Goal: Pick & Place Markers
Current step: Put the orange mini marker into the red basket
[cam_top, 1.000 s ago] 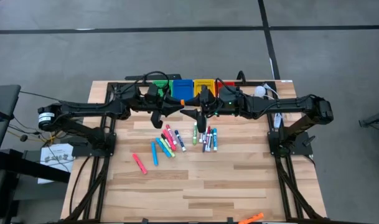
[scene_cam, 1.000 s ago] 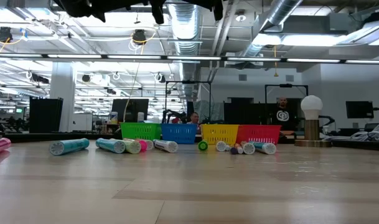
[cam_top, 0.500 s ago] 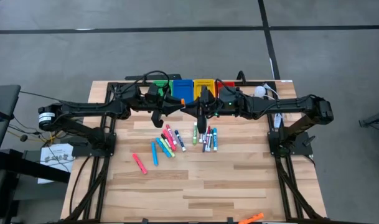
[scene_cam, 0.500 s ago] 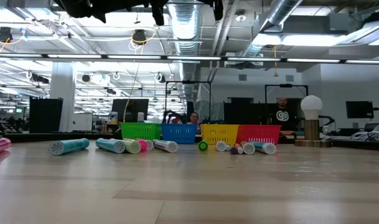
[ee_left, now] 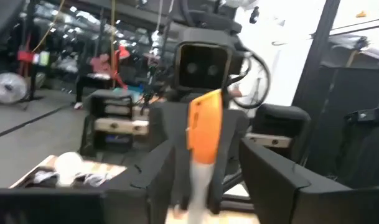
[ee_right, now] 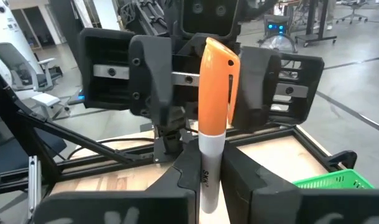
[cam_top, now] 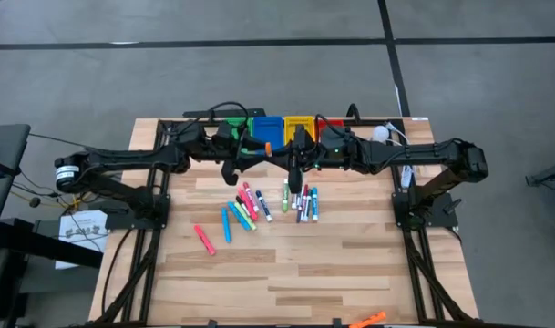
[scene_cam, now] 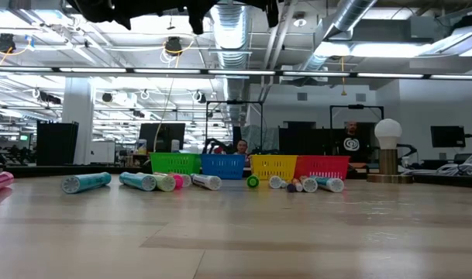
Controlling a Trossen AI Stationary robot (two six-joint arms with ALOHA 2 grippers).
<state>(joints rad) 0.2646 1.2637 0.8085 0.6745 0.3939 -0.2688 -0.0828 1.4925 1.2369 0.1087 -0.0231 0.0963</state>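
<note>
Orange-capped marker (ee_right: 215,124) — clamped by right gripper (ee_right: 208,168) | left gripper (ee_left: 205,180) — parted around it

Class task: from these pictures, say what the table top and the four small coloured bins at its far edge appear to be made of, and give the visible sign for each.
Table top: looks like wood, matt, built from pale and darker planks with visible grain and joints.

Coloured bins: probably moulded plastic, in solid bright green, blue, yellow and red, with slotted, lattice-like walls; the finish is hard to judge from here.
</note>
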